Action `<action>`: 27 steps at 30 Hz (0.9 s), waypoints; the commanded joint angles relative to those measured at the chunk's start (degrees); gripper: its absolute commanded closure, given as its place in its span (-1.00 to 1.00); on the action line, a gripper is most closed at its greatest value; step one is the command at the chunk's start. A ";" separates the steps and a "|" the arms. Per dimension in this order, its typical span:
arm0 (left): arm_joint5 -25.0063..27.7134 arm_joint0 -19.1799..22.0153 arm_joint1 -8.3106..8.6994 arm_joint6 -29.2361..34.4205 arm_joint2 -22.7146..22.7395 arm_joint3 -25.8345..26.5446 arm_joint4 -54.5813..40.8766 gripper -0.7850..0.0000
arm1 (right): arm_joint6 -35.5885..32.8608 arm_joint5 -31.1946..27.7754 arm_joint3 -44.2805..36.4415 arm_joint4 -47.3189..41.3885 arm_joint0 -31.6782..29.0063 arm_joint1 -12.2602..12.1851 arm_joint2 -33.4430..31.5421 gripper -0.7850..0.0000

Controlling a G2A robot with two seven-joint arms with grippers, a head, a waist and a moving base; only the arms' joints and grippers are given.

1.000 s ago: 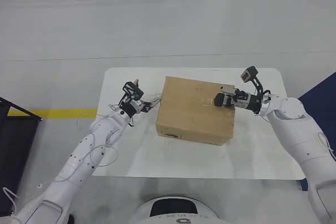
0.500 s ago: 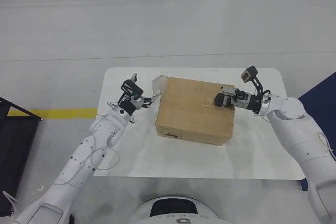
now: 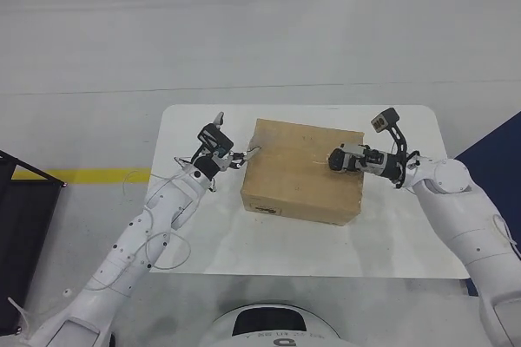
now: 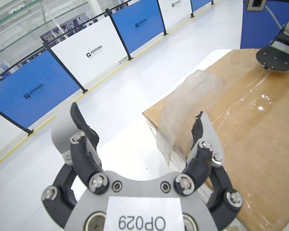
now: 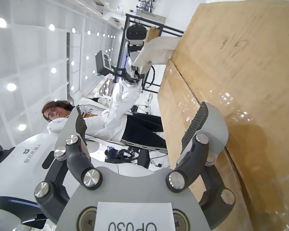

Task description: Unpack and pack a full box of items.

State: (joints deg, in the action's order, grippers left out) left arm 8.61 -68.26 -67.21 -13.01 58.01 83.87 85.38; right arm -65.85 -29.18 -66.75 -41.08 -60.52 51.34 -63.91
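Note:
A shut cardboard box [image 3: 302, 170] sealed with clear tape stands in the middle of the white table [image 3: 391, 247]. At the box's left upper edge a peeled strip of clear tape [image 4: 190, 102] sticks up. My left gripper [image 3: 243, 156] is open there, and the strip hangs between its fingers, against one fingertip [image 4: 199, 127]. My right gripper [image 3: 337, 160] is open on the box top near its right end, with one finger [image 5: 197, 123] resting on the cardboard beside the taped seam. In the right wrist view the box [image 5: 231, 73] runs off toward the raised tape strip [image 5: 159, 49].
The table has bare room in front of and to the right of the box. A black frame [image 3: 0, 199] stands off the table's left side and a blue barrier [image 3: 508, 139] off its right.
My left gripper has moved right, up to the box's left edge, and the tape strip now stands lifted off it. The right gripper has slid slightly left along the box top.

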 commanded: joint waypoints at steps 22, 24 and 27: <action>5.80 8.16 -3.47 6.44 -8.63 -0.04 3.03 -1.00 | 3.15 3.64 -4.42 -1.38 -9.87 -1.38 -8.92 -1.00; 6.09 9.30 -4.12 7.06 -10.21 0.34 2.82 -1.00 | 2.57 1.83 -3.80 -3.23 -10.48 -1.25 -9.55 -1.00; 5.66 10.04 -4.91 6.81 -10.74 0.73 -0.47 -1.00 | 1.62 0.34 -3.25 -4.92 -10.91 -1.08 -10.26 -1.00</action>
State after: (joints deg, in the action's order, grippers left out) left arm 14.62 -58.34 -71.93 -6.00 47.18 84.53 86.04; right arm -63.88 -28.61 -70.09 -45.71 -71.38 50.22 -74.05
